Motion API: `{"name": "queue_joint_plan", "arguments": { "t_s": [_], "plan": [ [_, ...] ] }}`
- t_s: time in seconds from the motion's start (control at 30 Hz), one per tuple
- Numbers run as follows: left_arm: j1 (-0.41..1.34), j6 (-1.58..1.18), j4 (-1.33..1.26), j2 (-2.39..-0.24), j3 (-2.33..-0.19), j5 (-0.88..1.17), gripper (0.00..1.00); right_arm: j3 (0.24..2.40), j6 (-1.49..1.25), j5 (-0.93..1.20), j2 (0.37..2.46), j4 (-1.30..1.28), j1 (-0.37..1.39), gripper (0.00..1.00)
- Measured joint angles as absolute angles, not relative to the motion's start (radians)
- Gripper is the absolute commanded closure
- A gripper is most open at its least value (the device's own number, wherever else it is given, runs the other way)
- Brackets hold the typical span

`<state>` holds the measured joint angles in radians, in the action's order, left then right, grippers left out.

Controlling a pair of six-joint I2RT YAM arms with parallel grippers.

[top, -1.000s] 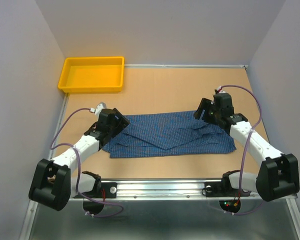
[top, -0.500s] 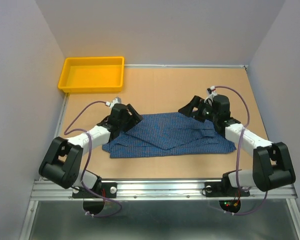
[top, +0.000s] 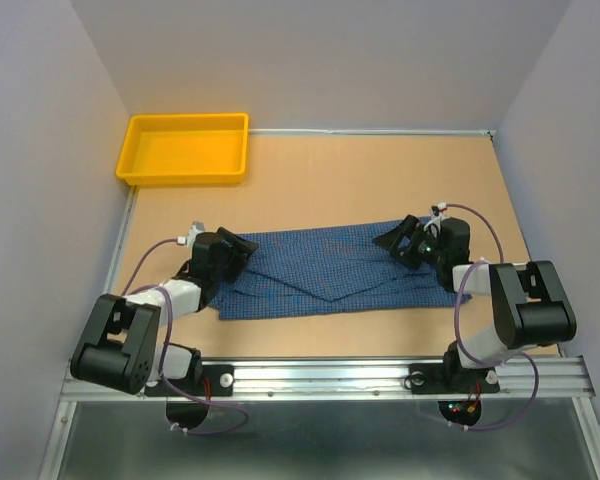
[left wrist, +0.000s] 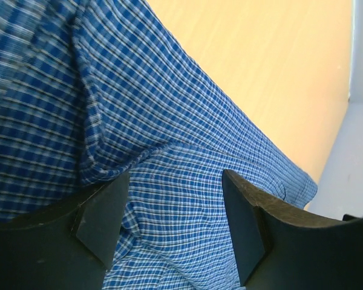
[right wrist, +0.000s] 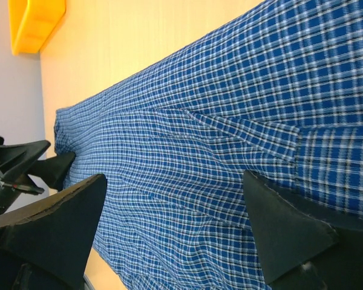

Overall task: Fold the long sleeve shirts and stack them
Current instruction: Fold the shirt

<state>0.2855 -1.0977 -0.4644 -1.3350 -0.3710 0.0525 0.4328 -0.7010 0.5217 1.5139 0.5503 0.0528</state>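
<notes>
- The blue fine-checked soft-cloth button-up shirt point(top: 325, 272) lies spread lengthways across the middle of the light brown wooden table point(top: 380, 180). It is nearer the near edge than the far one, with its flaps overlapping in loose diagonal folds.
- The left gripper point(top: 242, 247) sits low at the shirt's left end with its jaws apart. In the left wrist view they straddle a raised ridge of cloth and pinch nothing.
- The right gripper point(top: 392, 240) hangs over the shirt's far right part with its jaws spread wide and nothing held.
- Risk: if the left jaws close here, they may catch only the top layer of the ridge. A lift would then peel the fold open instead of carrying it.
- Risk: the cloth is limp, so uneven pulls from the two ends could drag the shirt askew or bunch it toward one side.
- Risk: the right fingers are over open cloth rather than an edge, so closing there could gather a wrinkle.
- Compared with a second ago, both grippers have sunk lower over the shirt's ends. The right jaws have widened, and the shirt has barely shifted.
- The yellow rectangular plastic tray point(top: 185, 170) at the far left corner is unchanged.
</notes>
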Motion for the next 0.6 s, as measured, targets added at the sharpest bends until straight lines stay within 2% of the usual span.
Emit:
{"name": "queue_joint_plan", "arguments": {
  "t_s": [0.2, 0.33, 0.47, 0.6],
  "plan": [
    [0.253, -1.091, -0.352, -1.165, -0.342, 0.018, 0.25, 0.43, -0.688, 0.552, 1.452, 0.519, 0.034, 0.0],
    [0.321, -1.053, -0.297, -1.103, -0.407, -0.004, 0.25, 0.445, -0.69, 0.592, 1.401, 0.501, 0.032, 0.0],
    [0.513, -1.026, -0.33, -1.194, -0.557, 0.017, 0.25, 0.487, -0.713, 0.627, 1.415, 0.517, 0.033, 0.0],
    [0.616, -1.023, -0.415, -1.361, -0.641, 0.058, 0.25, 0.524, -0.739, 0.644, 1.502, 0.594, 0.033, 0.0]
  ]
}}
